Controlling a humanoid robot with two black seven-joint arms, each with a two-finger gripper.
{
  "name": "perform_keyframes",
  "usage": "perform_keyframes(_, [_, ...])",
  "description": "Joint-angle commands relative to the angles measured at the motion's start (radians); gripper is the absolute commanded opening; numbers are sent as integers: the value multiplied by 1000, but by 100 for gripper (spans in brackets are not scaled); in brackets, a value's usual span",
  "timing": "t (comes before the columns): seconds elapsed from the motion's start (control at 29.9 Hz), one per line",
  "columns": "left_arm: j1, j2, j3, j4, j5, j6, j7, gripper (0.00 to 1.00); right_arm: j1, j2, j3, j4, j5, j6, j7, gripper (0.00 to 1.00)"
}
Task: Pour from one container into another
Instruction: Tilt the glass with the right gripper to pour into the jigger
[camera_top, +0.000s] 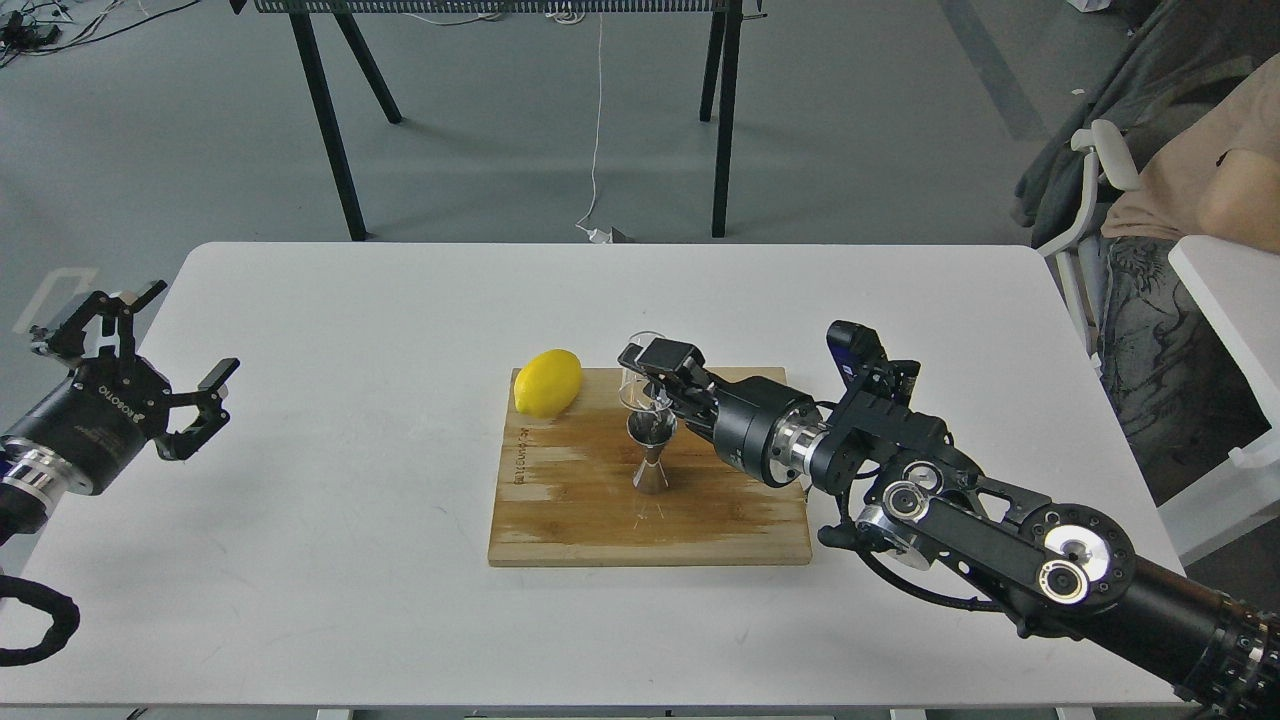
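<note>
The steel jigger (651, 455) stands upright near the middle of the wooden cutting board (590, 520). Just above and behind its mouth hangs the small clear glass cup (640, 375), tilted, with my right gripper (652, 385) shut on it; the cup's rim shows to the left of the fingers. Whether liquid is flowing cannot be made out. My left gripper (165, 370) hovers open at the table's far left edge, holding nothing, well away from the board.
A yellow lemon (548, 382) lies on the board's back left corner, close to the cup. The board rests on a white table (350, 330). A chair with clothing (1150, 200) stands off the right side, and black table legs (330, 130) stand behind.
</note>
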Motion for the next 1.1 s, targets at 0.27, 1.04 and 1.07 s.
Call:
perform_keyframes(0.27, [1,0,-1,0,0,0,0,100,0,-9,-1,-6,-27,0,0,31])
perform_keyframes(1.04, [7,0,-1,0,0,0,0,100,57,-44,-64,-6,-91,0,0,31])
perform_keyframes(1.07, [7,0,-1,0,0,0,0,100,59,-44,-64,-8,-91,0,1,31])
